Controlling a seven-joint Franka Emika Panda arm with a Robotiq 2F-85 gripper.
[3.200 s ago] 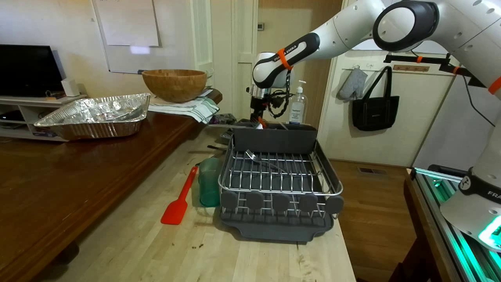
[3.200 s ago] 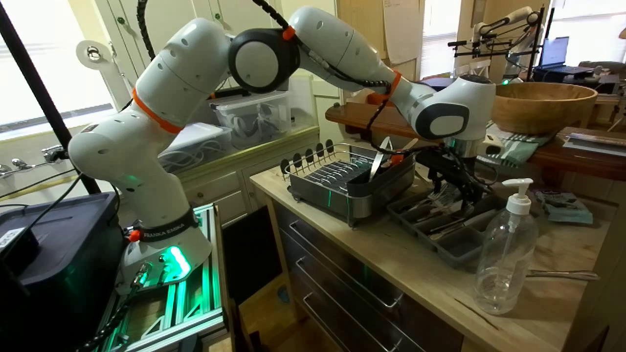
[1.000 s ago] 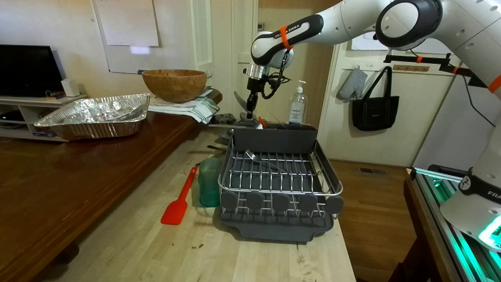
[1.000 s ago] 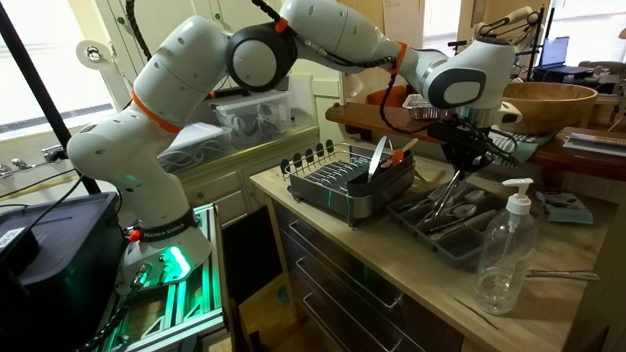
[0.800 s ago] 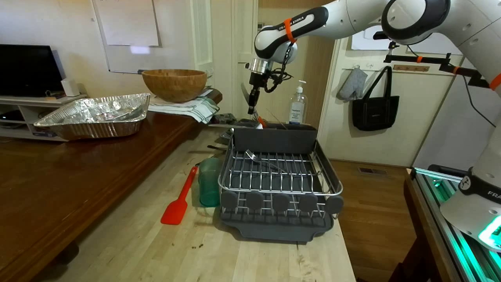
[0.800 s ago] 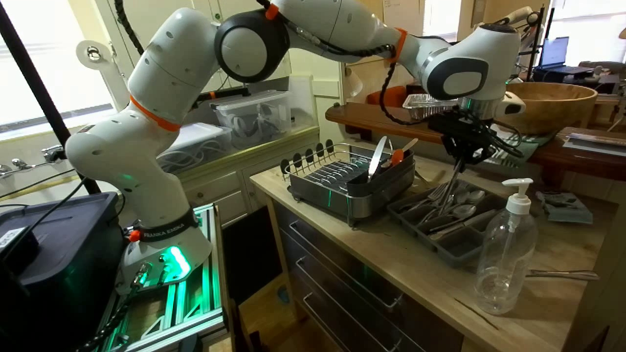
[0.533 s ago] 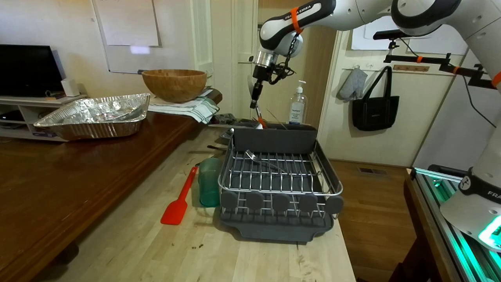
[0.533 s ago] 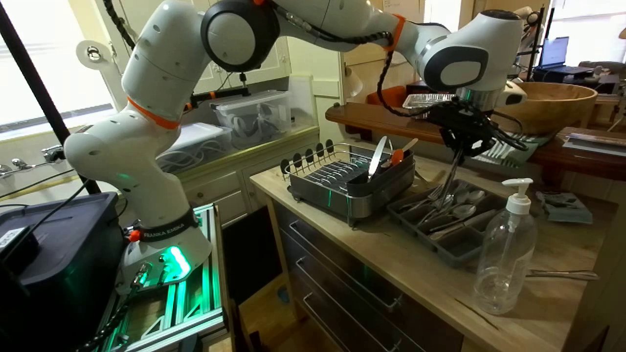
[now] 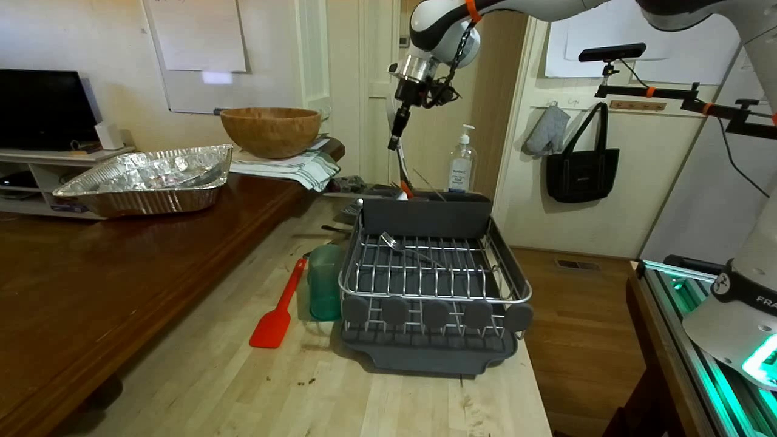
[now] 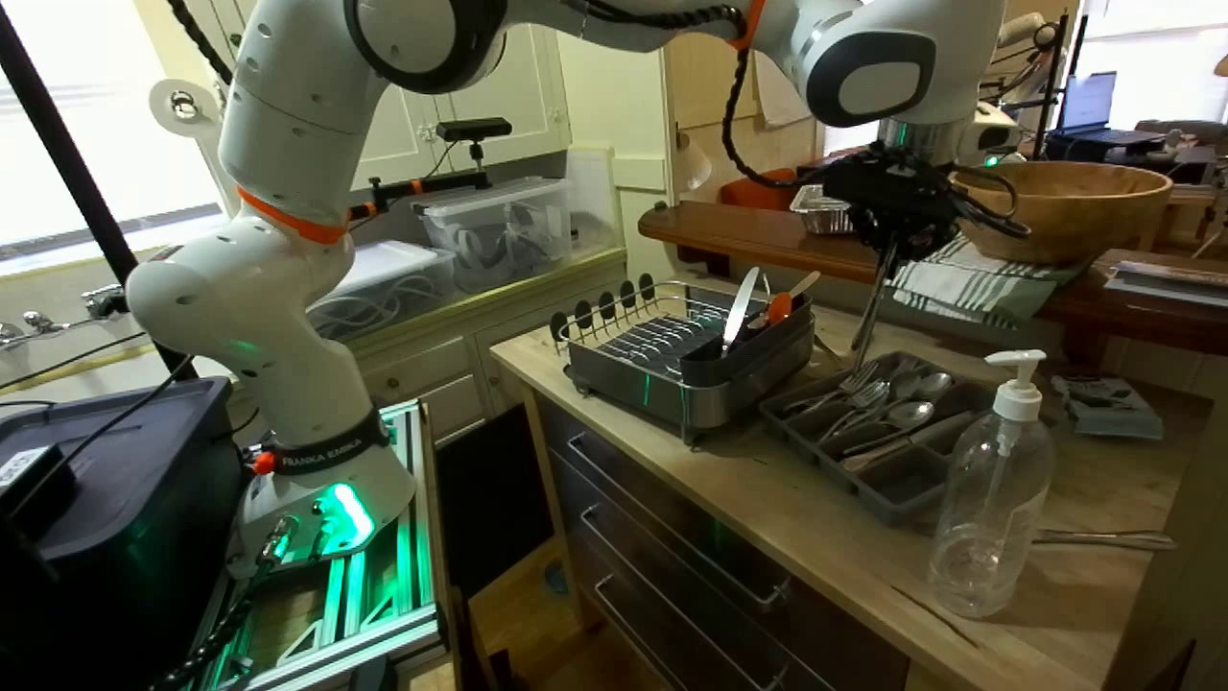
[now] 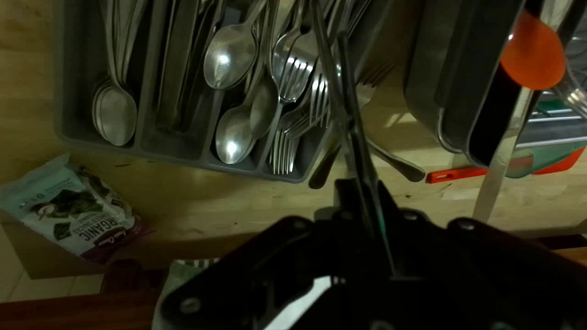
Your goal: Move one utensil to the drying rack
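Fingers [image 11: 343, 195] nearly together, pinching the thin dark utensil [image 11: 357, 140], just right of center in wrist view. In an exterior view it hangs tilted, right of center, apart from the drying rack [image 10: 638, 389] near mid-frame.

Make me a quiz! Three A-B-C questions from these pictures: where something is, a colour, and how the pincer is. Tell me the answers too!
1. Where is the green cup?
A) In the wooden bowl
B) On the counter beside the drying rack
C) On the floor

2. What colour is the hanging bag?
A) Pink
B) Yellow
C) Black

3. How is the pincer?
A) Shut on some cutlery
B) Wide open
C) Out of sight everywhere

Right letters:
1 B: an exterior view shows it next to the drying rack.
2 C: it looks black, bar some tiny lettering.
3 A: in an exterior view, cutlery hangs from its tips.
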